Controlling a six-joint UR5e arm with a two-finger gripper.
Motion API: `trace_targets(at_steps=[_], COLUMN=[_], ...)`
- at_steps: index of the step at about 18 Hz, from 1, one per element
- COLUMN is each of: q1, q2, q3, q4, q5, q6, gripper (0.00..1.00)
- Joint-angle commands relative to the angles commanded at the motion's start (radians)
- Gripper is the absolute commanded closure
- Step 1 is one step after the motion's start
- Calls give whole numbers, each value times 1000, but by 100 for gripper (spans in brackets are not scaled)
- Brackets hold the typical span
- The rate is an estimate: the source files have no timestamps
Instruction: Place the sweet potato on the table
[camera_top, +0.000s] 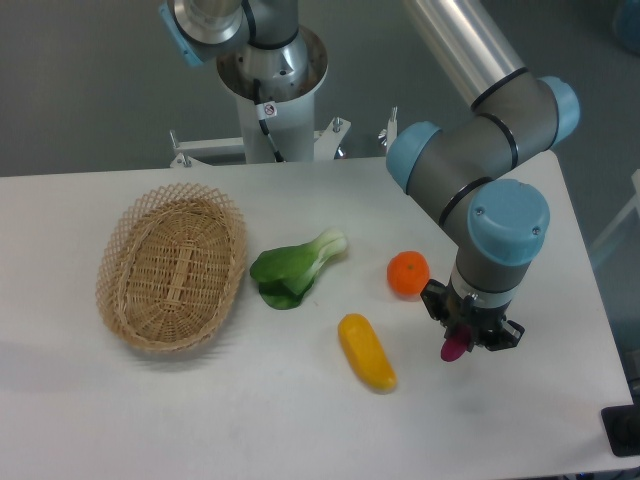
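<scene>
The sweet potato (455, 347) shows only as a magenta-purple tip sticking out below my gripper (468, 330); the rest of it is hidden between the black fingers. My gripper points down and is shut on it, over the right part of the white table (300, 420), just right of the orange fruit. Whether the tip touches the tabletop I cannot tell.
An orange round fruit (408, 273) lies just left of the gripper. A yellow oblong vegetable (366, 351) lies in front of it. A green leafy vegetable (295, 267) sits mid-table, and an oval wicker basket (172, 266) stands at the left. The table's right edge is near.
</scene>
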Motion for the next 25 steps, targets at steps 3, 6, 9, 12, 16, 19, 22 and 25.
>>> trace_targets(at_steps=[3, 6, 9, 12, 16, 19, 22, 25], q1=[-17, -35, -55, -75, -103, -135, -170, -219], q2=[2, 0, 1, 5, 3, 3, -3, -20], q3=[-5, -5, -15, -28, -38, -57, -66, -67], q4=[0, 2, 8, 20, 26, 28, 28, 49], q5=[-2, -3, -3, -5, -8, -5, -5, -2], q6=[-11, -43, -51, -67, -92, -126, -155, -201], gripper=[73, 73, 73, 73, 73, 73, 73, 73])
